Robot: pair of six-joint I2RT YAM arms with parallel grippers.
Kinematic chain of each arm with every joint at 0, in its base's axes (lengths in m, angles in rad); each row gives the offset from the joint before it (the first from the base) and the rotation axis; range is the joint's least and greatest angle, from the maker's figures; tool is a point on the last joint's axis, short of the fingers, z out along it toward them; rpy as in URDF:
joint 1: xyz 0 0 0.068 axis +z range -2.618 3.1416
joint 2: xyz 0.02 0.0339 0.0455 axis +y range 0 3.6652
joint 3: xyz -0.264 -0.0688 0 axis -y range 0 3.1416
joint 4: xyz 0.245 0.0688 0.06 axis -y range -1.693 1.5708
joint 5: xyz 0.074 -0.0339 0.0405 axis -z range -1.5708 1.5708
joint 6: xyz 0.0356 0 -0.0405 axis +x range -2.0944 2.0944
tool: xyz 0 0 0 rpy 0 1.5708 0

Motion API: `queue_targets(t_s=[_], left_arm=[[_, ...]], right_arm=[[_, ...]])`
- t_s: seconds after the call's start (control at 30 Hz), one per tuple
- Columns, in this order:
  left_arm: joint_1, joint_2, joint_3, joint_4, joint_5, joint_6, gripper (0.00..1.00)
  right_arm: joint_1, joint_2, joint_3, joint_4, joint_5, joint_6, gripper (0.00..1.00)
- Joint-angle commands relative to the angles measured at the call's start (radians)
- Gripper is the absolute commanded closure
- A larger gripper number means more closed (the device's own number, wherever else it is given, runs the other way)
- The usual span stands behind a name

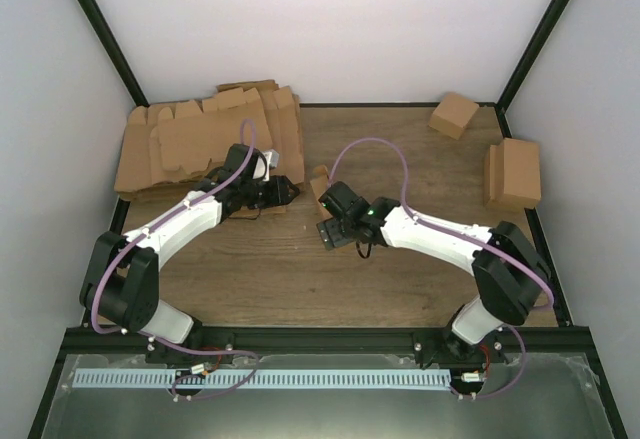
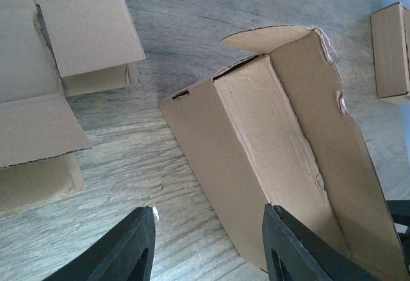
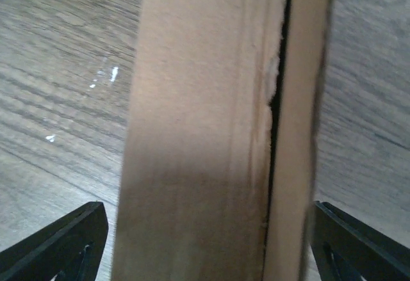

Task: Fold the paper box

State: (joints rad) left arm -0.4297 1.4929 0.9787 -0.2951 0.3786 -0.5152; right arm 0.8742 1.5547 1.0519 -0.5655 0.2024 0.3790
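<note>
The paper box (image 1: 319,181) is a partly folded brown cardboard trough lying on the wooden table between my two grippers. In the left wrist view the paper box (image 2: 275,140) runs diagonally, with a rounded tab raised at its far end. My left gripper (image 2: 210,212) is open and is beside the box, above the table. In the top view the left gripper (image 1: 288,191) sits just left of the box. My right gripper (image 3: 211,249) is open, with the blurred box (image 3: 198,134) filling almost the whole gap between its fingers.
A pile of flat brown blanks (image 1: 200,139) lies at the back left, close to the left arm; the same pile (image 2: 45,70) shows in the left wrist view. A small cube-like box (image 1: 454,114) sits back right. Folded boxes (image 1: 512,172) stand by the right wall.
</note>
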Motion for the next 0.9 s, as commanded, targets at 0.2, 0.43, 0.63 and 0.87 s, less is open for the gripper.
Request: queue_targets(t_s=[0.2,0.43,0.63,0.87], left_arm=[[0.003,-0.038,0.014,-0.033,-0.002,0.027,0.51],[0.004,-0.159,0.1,-0.172,-0.039,0.051,0.51],[0.023,-0.347,0.309,-0.407,-0.225,0.098,0.49],[0.028,-0.418,0.411,-0.49,-0.303,0.135,0.48]], right_arm=[[0.005,-0.021,0.036,-0.011,0.024,-0.074,0.44],[0.004,-0.132,-0.029,0.135,-0.227,-0.364,0.51],[0.005,-0.177,-0.016,0.184,-0.511,-0.521,0.5],[0.006,-0.173,-0.021,0.19,-0.627,-0.806,0.54]])
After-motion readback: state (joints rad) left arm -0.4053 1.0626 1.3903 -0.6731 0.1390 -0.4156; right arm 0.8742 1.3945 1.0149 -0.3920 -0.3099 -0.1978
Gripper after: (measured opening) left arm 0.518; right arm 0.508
